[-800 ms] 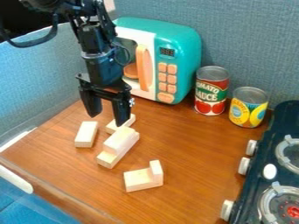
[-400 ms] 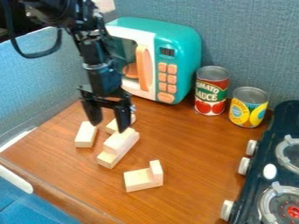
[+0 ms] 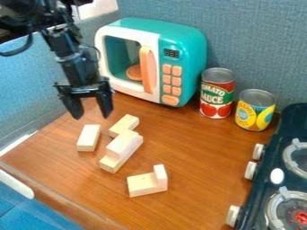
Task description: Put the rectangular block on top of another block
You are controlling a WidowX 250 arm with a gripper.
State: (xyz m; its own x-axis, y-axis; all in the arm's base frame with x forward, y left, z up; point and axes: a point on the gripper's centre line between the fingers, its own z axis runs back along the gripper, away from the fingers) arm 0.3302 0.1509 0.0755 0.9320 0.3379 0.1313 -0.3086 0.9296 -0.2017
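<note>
The gripper (image 3: 90,115) hangs open at the upper left, above and behind the blocks, with nothing between its fingers. A rectangular block (image 3: 123,143) lies on top of a longer block (image 3: 111,163), near the middle of the group. Just behind them a loose block (image 3: 124,125) rests on the wood. Another single block (image 3: 89,138) lies to their left. Nearer the front, a small block (image 3: 160,176) stands upright at the right end of a flat block (image 3: 141,184); I cannot tell whether it rests on it or beside it.
A teal toy microwave (image 3: 187,58) stands at the back of the wooden counter (image 3: 198,152). Right of it are a red tomato can (image 3: 217,93) and a yellow can (image 3: 255,110). The dark toy stove (image 3: 264,179) lines the right side, and a blue wall rises behind.
The gripper first dipped slightly, then moved up and left, away from the blocks. It uncovered the loose block behind the stacked pair. The blocks have kept their places.
</note>
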